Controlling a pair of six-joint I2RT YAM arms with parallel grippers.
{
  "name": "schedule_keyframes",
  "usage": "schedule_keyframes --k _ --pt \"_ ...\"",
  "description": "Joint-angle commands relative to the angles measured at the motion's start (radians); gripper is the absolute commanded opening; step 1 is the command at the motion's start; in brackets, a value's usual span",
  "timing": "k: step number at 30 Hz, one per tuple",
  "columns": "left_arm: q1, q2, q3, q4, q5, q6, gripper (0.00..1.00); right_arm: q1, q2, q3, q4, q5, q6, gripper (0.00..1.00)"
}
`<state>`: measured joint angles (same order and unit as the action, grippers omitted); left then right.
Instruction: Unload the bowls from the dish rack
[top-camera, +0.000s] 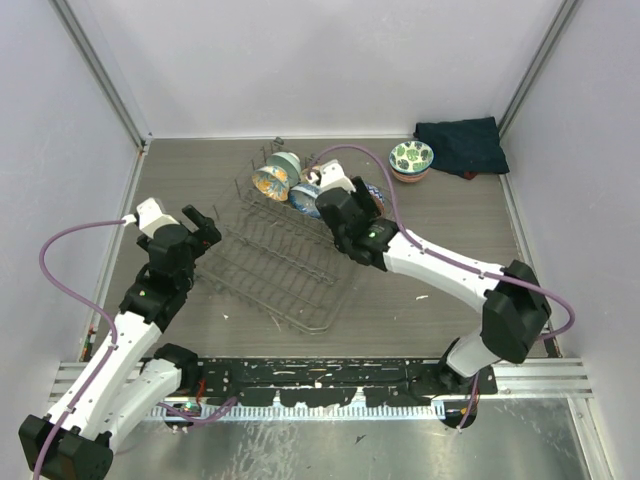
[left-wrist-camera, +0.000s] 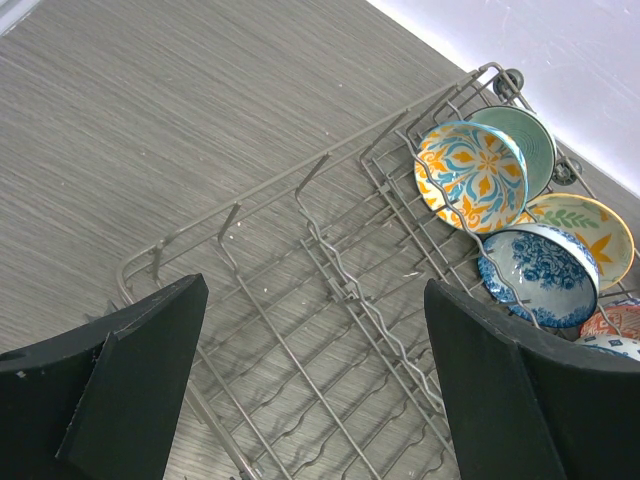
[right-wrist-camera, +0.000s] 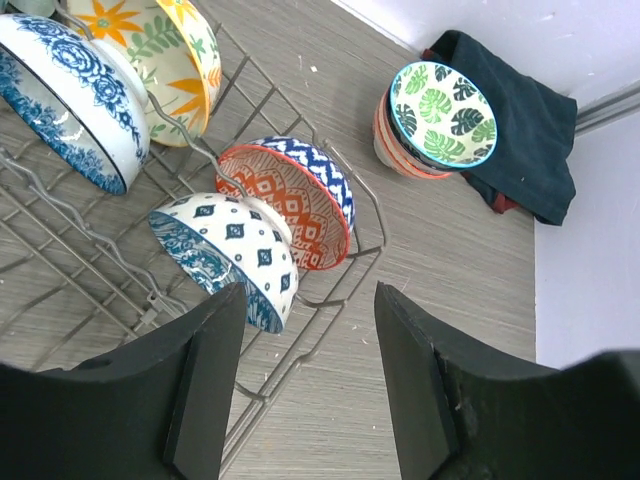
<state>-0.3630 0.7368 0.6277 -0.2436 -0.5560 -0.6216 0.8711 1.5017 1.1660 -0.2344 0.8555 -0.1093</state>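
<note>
Top external shows the dish rack (top-camera: 285, 265) lying skewed between the arms, its near rows bare and the bowls (top-camera: 275, 180) crowded on edge at its far end. In the far right corner lies a dark cloth (top-camera: 462, 143), and just beside it a leaf-patterned bowl (top-camera: 411, 157) sits stacked on another, already out.

Right wrist shows the nearest racked pair, an orange-and-navy bowl (right-wrist-camera: 300, 205) leaning against a white bowl with navy diamonds (right-wrist-camera: 235, 250), both wedged between tines. They look like glazed ceramic: stiff, slippery, chippable, and light enough for one pincer. The upper rim is the fair hold, one finger inside and one outside.

The right gripper (right-wrist-camera: 308, 330) hangs released, jaws spread, just above that pair. The left gripper (left-wrist-camera: 315, 370), likewise released, hovers beside the rack's left end, well apart from the bowls. How many stand racked is hard to count.
</note>
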Motion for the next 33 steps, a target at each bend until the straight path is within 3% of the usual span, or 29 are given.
schedule_keyframes --k 1,18,33 --pt "-0.002 -0.002 0.023 0.033 -0.012 0.011 0.98 -0.022 0.046 0.071 0.023 -0.077 -0.069 0.59" --pt "-0.002 0.008 0.023 0.038 -0.007 0.010 0.98 -0.036 0.255 0.113 0.041 0.058 -0.145 0.52" --pt "-0.002 0.006 0.021 0.038 -0.010 0.010 0.98 -0.064 0.318 0.074 0.174 0.129 -0.214 0.41"
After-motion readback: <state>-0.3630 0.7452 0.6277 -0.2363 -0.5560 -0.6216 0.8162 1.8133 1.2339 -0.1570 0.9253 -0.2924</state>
